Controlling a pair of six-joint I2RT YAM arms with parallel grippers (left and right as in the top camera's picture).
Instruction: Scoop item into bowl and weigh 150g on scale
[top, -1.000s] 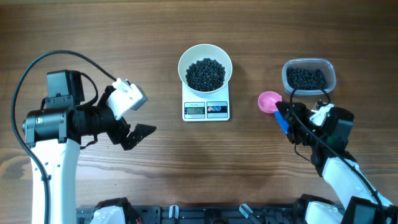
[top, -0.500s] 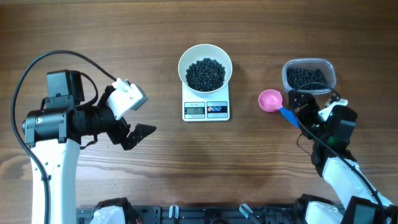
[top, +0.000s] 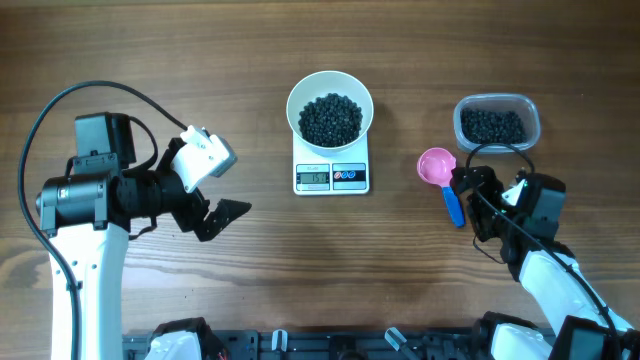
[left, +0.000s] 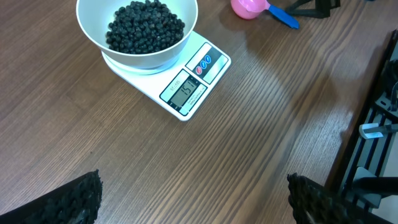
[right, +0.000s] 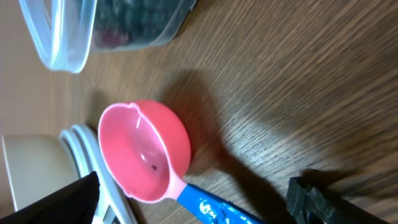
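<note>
Overhead view shows a brown wood-grain table (top: 320, 280); nothing of the room beyond it is visible, apart from a dark rail along the near edge.

Left gripper (top: 218, 217): jaws spread wide, holding nothing and touching nothing, over bare wood at the left, well apart from the scale.

Right gripper (top: 472, 200): jaws spread wide, nothing pinched. The right wrist view shows the blue handle of the pink scoop (top: 437, 165) running into the gap between the two fingers. Whether either finger touches the handle cannot be told. The scoop lies on the table, its cup towards the far side, with a single dark speck inside.

Task items: the white bowl (top: 296, 95) stands on the scale (top: 331, 177) at centre, far side. It is filled with a heap of black beads (top: 331, 119). The scale's display is lit, facing the near side; its digits are too small to read with certainty.

A clear tub (top: 535, 118) with more of the beads sits at far right, just beyond the scoop. Nothing stands between scoop and bowl.
</note>
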